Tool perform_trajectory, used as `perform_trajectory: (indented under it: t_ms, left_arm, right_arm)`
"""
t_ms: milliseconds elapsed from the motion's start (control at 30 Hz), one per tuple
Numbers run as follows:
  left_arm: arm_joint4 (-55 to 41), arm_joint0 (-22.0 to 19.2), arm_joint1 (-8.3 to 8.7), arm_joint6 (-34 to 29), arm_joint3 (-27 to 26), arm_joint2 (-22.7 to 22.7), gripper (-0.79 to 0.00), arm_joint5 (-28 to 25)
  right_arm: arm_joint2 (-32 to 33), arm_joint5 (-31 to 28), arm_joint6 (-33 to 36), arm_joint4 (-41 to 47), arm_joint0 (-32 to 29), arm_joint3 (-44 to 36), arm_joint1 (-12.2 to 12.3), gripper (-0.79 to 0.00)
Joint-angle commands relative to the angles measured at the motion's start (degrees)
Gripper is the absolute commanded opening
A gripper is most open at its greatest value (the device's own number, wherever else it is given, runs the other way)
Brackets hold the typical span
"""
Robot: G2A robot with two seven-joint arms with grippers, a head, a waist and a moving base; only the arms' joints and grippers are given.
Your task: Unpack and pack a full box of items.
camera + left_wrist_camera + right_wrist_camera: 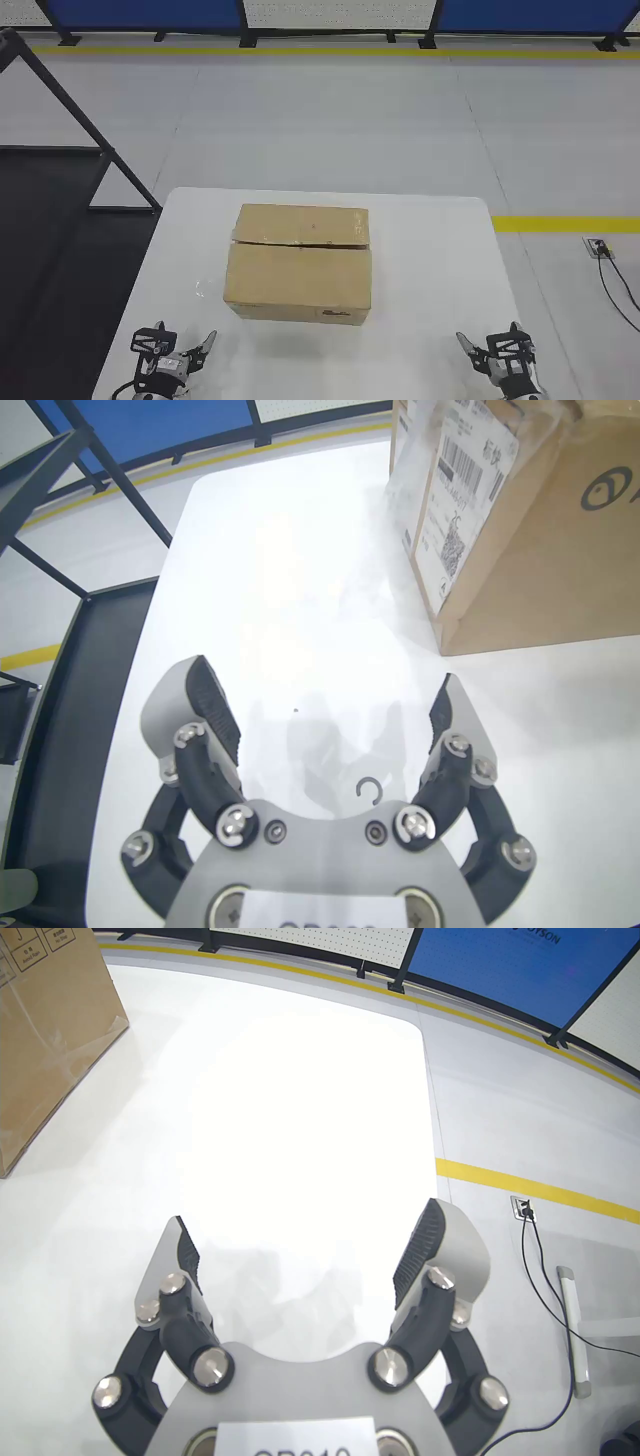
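Closed brown cardboard box (298, 262) in the middle of the white table (430, 300), top flaps shut along a seam nearer the far side, white shipping label (465, 510) on one end. Left pincer (180, 345) low over the near left corner of the table, spread wide, holding nothing. Right pincer (490, 340) over the near right corner, equally wide and empty. Both well apart from the box.

Nothing unpacked yet, so probably flaps first. Likely trouble:
- Prying at the seam with one pincer alone, dragging or tipping the whole box rather than lifting a flap, for want of a hold-down from the other side.
- What looks like clear tape (407, 500) beside the label. If also across the seam, slipping fingertips or torn cardboard.
- Smooth tabletop, so easy sliding under any sideways push.
- Contents hidden, weight unknown.
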Motion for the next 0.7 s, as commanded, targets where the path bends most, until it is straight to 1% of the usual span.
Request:
perform_trajectory:
  t_ms: [0,100,167,200,267,300,400,467,533,667]
  left_arm:
    - [0.0,0.0,0.0,0.0,0.0,0.0,0.0,0.0]
    - [0.0,0.0,0.0,0.0,0.0,0.0,-0.001,0.0]
    - [-2.88,-0.02,-0.11,1.49,-0.82,0.17,0.0,-1.65]
    - [-5.85,0.19,-0.17,4.17,-0.54,-0.83,0.0,-2.79]
    - [-4.64,-0.23,-0.38,7.04,0.87,-1.26,0.0,0.67]
    - [-4.96,-0.54,-0.47,7.64,0.81,-0.98,0.0,0.85]
    - [-6.59,-1.46,-0.59,9.37,0.35,-2.07,0.0,0.9]
    - [-8.56,-1.75,-0.6,10.41,-0.57,-3.18,0.0,-0.57]
    - [-11.53,-1.68,-0.52,10.58,-1.49,-4.88,0.0,-3.48]
    - [-13.21,-1.41,-0.19,10.03,-2.85,-8.6,0.0,-7.55]
  right_arm:
    - [0.0,0.0,0.0,0.0,0.0,0.0,0.0,0.0]
    - [0.0,0.0,0.0,0.0,0.0,0.0,0.0,-0.001]
    - [-0.41,-0.98,-0.33,-0.07,0.09,-0.5,0.0,0.0]
    - [-0.86,-2.64,0.12,-0.26,0.12,-0.78,0.03,0.0]
    - [-1.44,-5.8,1.39,0.28,0.66,-2.75,0.1,0.0]
    - [-1.69,-7.06,1.86,0.34,0.91,-3.92,0.13,0.0]
    - [-2.78,-8.85,3.47,1.07,2.13,-7.28,0.06,0.0]
    - [-3.65,-11.14,5.5,4.8,3.42,-9.38,-0.04,0.0]
    - [-4.55,-14.68,8.36,9.35,4.92,-11.45,-0.07,0.0]
    - [-6.31,-19.48,15.35,19.76,8.49,-14.4,-0.14,0.0]
